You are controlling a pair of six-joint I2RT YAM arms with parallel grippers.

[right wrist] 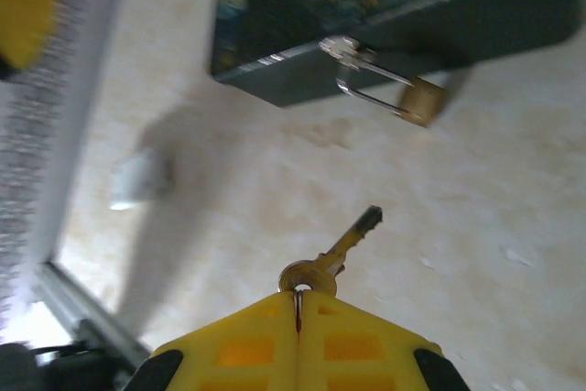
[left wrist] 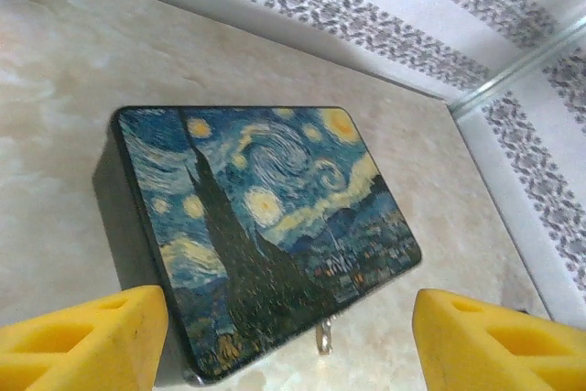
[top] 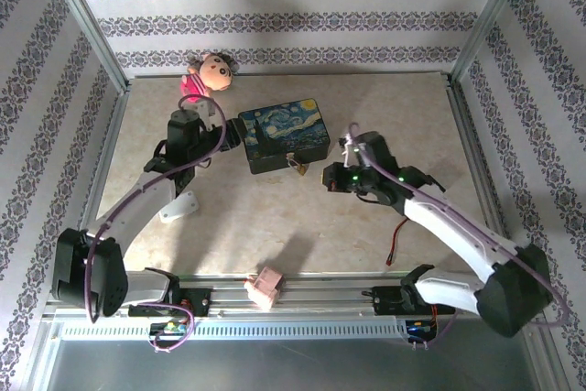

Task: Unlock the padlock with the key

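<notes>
Toward the left, the left gripper stands at the left end of a dark-blue box painted with a swirling starry night. In the left wrist view its yellow fingers are spread wide with the near end of the box between them. Whether they touch it I cannot tell. The padlock hangs at the middle of the box's near wall. In the right wrist view it is a tiny brass-gold body on a thin silvery shackle, lying tilted on the pale table. Right of it, apart from the lock, the right gripper is clamped tight on the round bow of a brass key, whose blade points toward the padlock.
</notes>
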